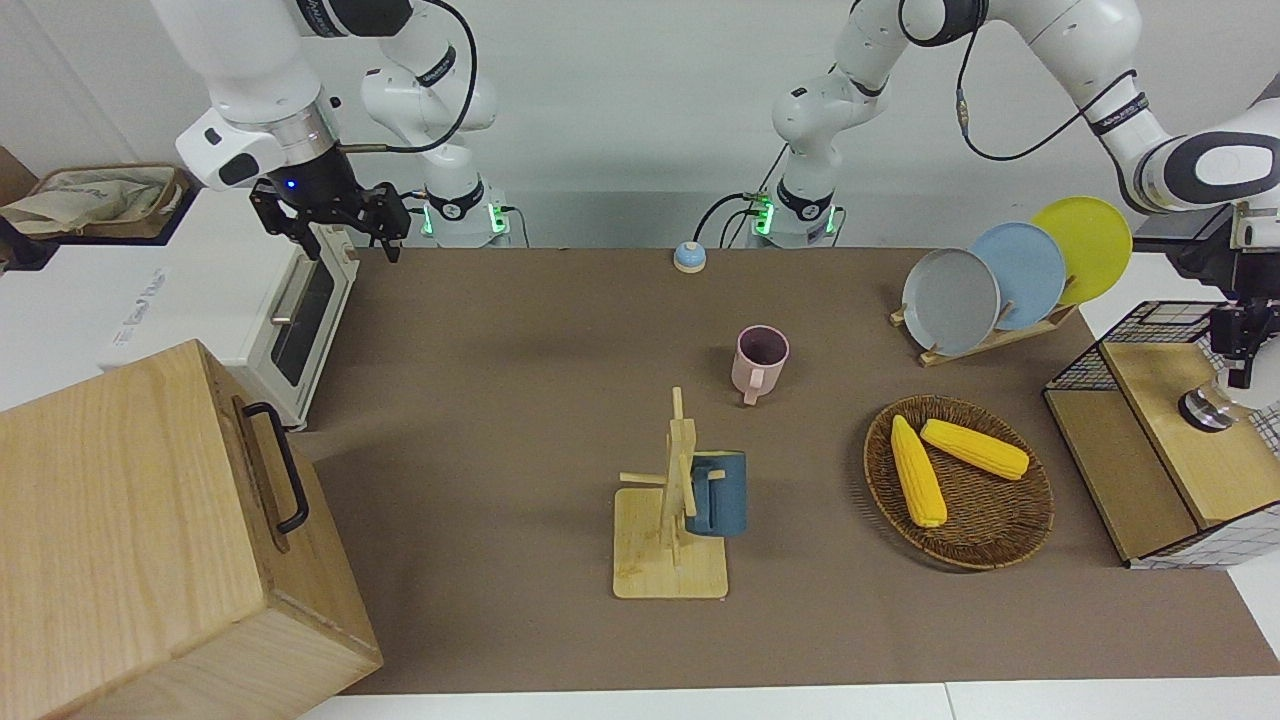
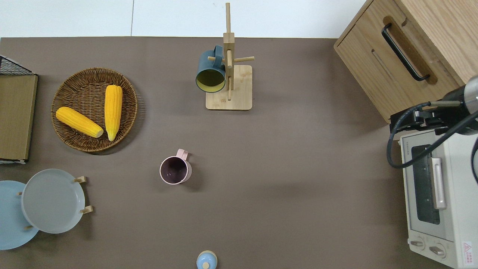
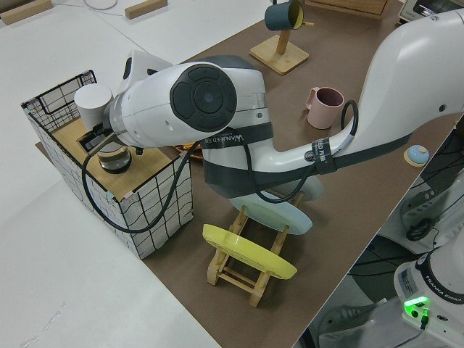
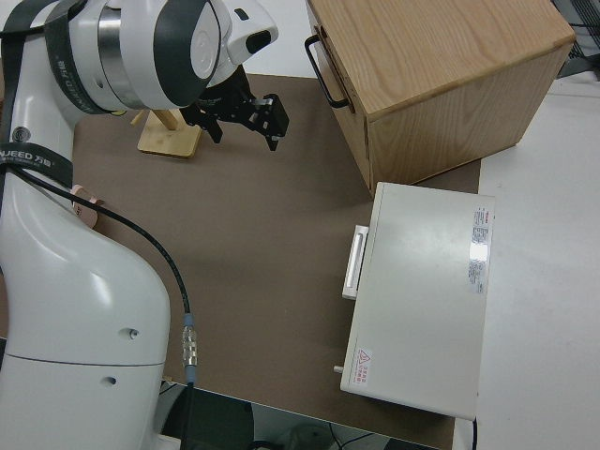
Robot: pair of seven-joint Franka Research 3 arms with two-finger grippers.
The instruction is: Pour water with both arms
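With my right fingers point(image 1: 335, 232) spread empty and my left unreadable, a hasty reach could topple the pink mug point(image 1: 760, 362).

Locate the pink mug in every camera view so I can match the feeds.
Front view: pink mug, centre, nearer the robots than the mug tree.
Overhead view: centre, slightly low.
Left side view: upper right.
Right side view: only a sliver beside the arm.
Shared landmark: the mug tree.
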